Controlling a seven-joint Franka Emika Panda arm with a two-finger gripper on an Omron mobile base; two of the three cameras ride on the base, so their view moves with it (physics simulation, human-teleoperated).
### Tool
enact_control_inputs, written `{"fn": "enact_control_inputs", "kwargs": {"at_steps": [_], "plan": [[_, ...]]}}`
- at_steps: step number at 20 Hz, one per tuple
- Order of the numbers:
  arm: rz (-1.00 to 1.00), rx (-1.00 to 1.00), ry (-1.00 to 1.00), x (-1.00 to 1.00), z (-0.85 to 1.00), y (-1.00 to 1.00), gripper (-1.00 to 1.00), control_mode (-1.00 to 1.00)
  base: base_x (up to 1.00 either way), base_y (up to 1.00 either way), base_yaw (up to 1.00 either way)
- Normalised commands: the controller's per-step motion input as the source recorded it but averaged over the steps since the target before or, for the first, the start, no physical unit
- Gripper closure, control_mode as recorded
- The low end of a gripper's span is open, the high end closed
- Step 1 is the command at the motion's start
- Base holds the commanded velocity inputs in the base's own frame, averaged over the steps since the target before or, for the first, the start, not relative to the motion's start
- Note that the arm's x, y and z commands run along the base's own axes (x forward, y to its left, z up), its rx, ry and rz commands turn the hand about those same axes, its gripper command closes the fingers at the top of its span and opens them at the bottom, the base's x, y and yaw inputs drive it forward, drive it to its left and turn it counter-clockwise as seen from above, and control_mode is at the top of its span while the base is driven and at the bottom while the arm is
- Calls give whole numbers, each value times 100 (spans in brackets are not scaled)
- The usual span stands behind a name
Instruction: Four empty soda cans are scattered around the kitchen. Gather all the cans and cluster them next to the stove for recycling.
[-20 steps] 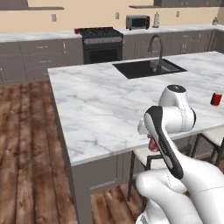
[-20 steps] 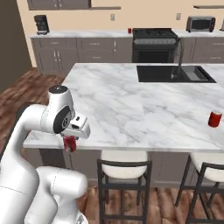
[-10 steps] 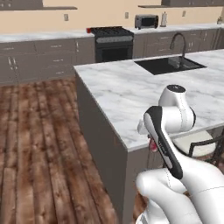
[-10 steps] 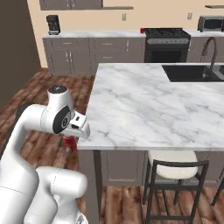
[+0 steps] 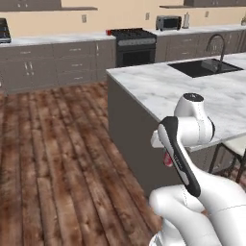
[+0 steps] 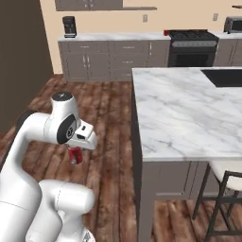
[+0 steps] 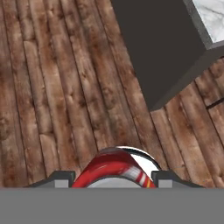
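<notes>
My gripper (image 7: 114, 177) is shut on a red soda can (image 7: 116, 166), whose silver top shows between the two fingertips (image 7: 61, 177). The hand points down over the wood-plank floor. In the right base view the can (image 6: 74, 155) hangs under the hand beside the island's left end. In the left base view a bit of the red can (image 5: 167, 159) shows behind the forearm. The black stove (image 5: 134, 43) (image 6: 191, 45) stands at the far wall. Another small red can (image 5: 108, 32) (image 6: 166, 32) stands on the counter just left of it.
The marble island (image 5: 192, 91) (image 6: 189, 108) lies to the right, with its black sink (image 5: 204, 67) and a stool (image 6: 227, 182) at its near side. Open wood floor (image 5: 57, 144) stretches left towards the grey cabinets (image 6: 108, 59). A coffee maker (image 6: 69, 26) sits on the back counter.
The base has driven left, so the whole scene slid right and the island's right part with its red can left the view. The gripper keeps its grip on the red can.
</notes>
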Motion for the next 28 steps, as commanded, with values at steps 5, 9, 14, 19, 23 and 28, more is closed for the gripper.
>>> {"fn": "enact_control_inputs", "kwargs": {"at_steps": [5,9,14,19,23,28], "plan": [[0,0,0,0,0,0,100,100,21,95,-9],[0,0,0,0,0,0,100,100,29,68,-2],[0,0,0,0,0,0,100,100,54,53,-2],[0,0,0,0,0,0,100,100,79,41,-4],[0,0,0,0,0,0,100,100,91,41,-5],[0,0,0,0,0,0,100,100,87,47,-8]]}}
